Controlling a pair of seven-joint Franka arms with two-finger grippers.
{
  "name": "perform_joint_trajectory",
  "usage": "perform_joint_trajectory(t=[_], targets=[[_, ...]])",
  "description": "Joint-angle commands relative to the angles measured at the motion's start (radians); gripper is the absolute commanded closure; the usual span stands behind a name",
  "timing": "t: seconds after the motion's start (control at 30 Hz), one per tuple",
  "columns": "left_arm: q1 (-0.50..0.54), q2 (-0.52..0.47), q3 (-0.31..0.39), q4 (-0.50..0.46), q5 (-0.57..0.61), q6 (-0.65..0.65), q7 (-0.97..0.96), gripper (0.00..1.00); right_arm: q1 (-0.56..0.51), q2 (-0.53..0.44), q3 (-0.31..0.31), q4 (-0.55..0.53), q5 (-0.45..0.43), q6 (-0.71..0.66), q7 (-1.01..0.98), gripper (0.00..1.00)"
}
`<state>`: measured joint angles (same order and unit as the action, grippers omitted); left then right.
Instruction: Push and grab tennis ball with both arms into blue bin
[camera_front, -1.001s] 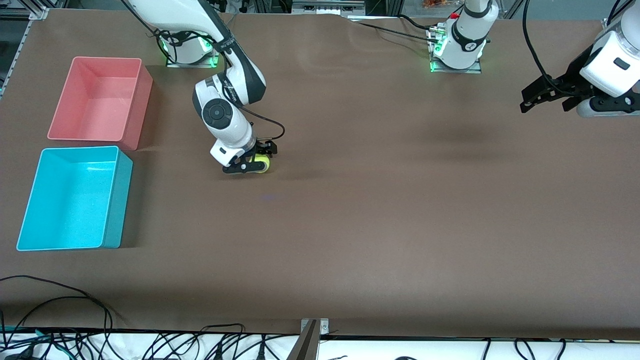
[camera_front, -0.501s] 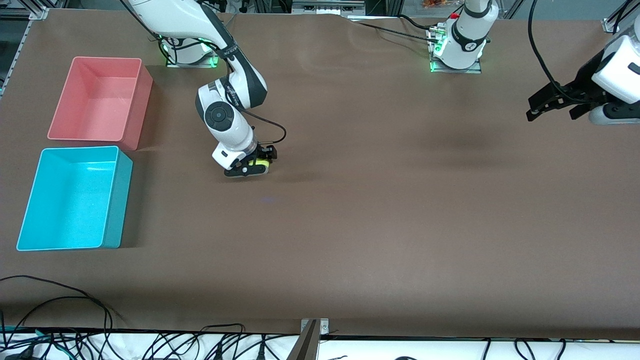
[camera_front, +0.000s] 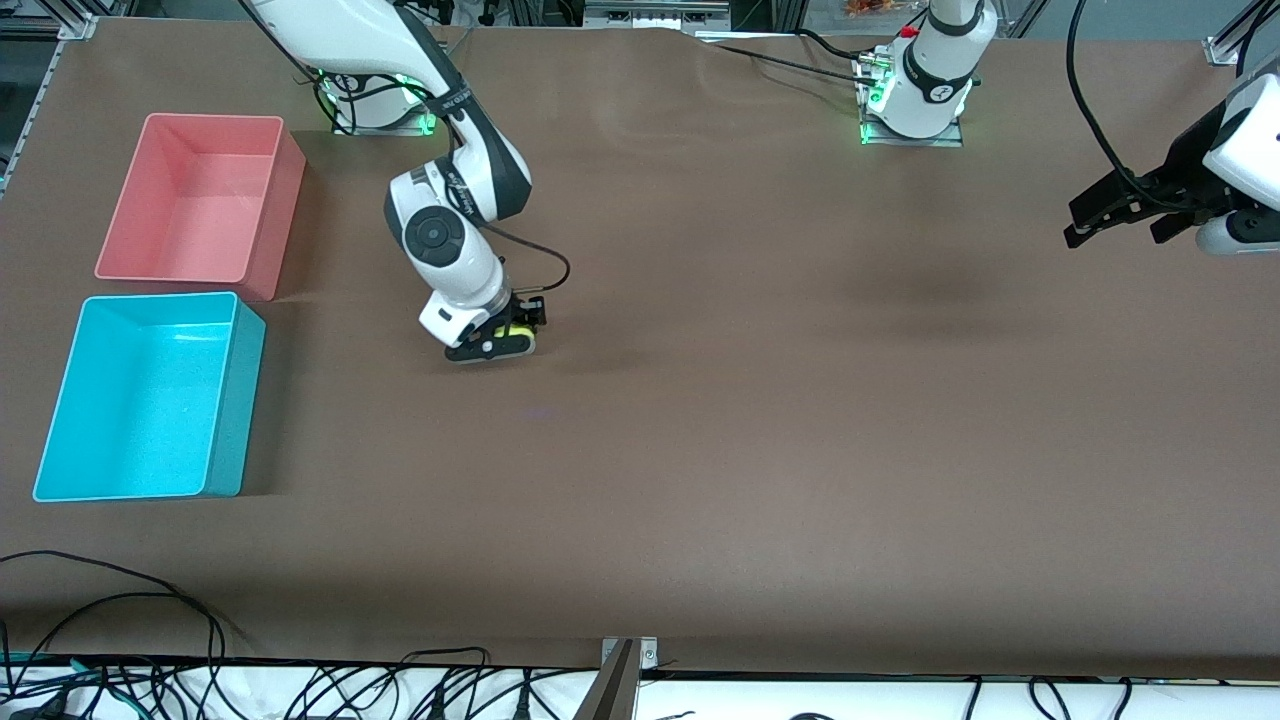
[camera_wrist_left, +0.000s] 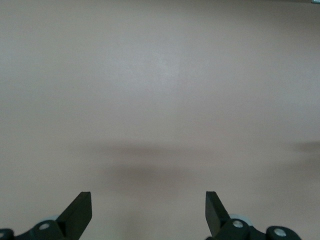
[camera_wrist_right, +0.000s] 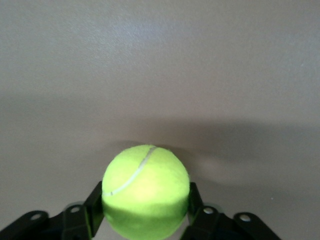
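The table (camera_front: 760, 430) bears the blue bin (camera_front: 225, 400) at nine o'clock, nearer the front camera than the pink bin (camera_front: 285, 200). The right arm (camera_front: 440, 180) bends down steeply, its gripper (camera_front: 495, 340) clenched on the ball (camera_front: 518, 333) low over the table near ten o'clock. The left arm (camera_front: 1245, 160) waits at two o'clock, its gripper (camera_front: 1110, 215) spread wide over bare table.

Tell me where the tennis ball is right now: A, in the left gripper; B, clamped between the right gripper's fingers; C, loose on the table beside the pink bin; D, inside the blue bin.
B: the right gripper is shut on the tennis ball.
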<state>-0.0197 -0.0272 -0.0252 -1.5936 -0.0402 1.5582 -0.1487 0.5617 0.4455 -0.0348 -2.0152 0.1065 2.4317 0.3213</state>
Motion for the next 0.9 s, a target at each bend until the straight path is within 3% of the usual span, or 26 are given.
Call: perform_joint_trajectory(t=[0.0, 0.43, 0.63, 0.87], targets=[[0.006, 0.020, -0.004, 0.037, -0.012, -0.021, -0.002, 0.00, -0.002, -0.039, -0.045, 0.105, -0.014, -0.181, -0.027, 0.48], [0.004, 0.020, -0.005, 0.047, -0.012, -0.021, -0.003, 0.00, -0.002, -0.146, -0.253, 0.170, -0.011, -0.428, -0.292, 0.48], [-0.005, 0.021, -0.010, 0.050, -0.010, -0.021, -0.006, 0.00, -0.002, -0.188, -0.378, 0.170, -0.011, -0.537, -0.421, 0.48], [-0.003, 0.021, -0.010, 0.050, -0.010, -0.021, -0.006, 0.00, -0.002, -0.203, -0.549, 0.167, -0.008, -0.634, -0.714, 0.48]])
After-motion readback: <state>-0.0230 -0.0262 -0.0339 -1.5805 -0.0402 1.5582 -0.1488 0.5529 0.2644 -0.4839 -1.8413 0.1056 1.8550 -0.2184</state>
